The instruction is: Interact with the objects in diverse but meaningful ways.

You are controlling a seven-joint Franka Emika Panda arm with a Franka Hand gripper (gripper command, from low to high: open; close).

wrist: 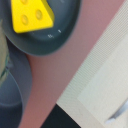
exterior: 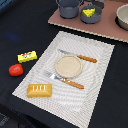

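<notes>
1. A black tabletop (exterior: 20, 27) is covered centrally by a pale striped placemat (exterior: 95, 75); a pinkish board (exterior: 107, 30) lies at the far edge.
2. Cheese (exterior: 89, 12) is seen inside a dark bowl (exterior: 92, 19) on the board, beside the pot (exterior: 69, 7).
3. Tomato (exterior: 16, 70) and packet (exterior: 27, 56) rest on the tabletop off the exterior view's left of the placemat; bread (exterior: 39, 90) lies on its near corner.
4. Plate (exterior: 68, 66), knife (exterior: 80, 56) and fork (exterior: 64, 80) sit mid-placemat.
5. Fingers are not seen in either view; grip cannot be told.

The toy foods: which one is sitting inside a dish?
The yellow cheese wedge, lying in a dark grey dish on the pink board. The red tomato and yellow packet lie on the dark cloth, the bread loaf on the placemat.
</notes>
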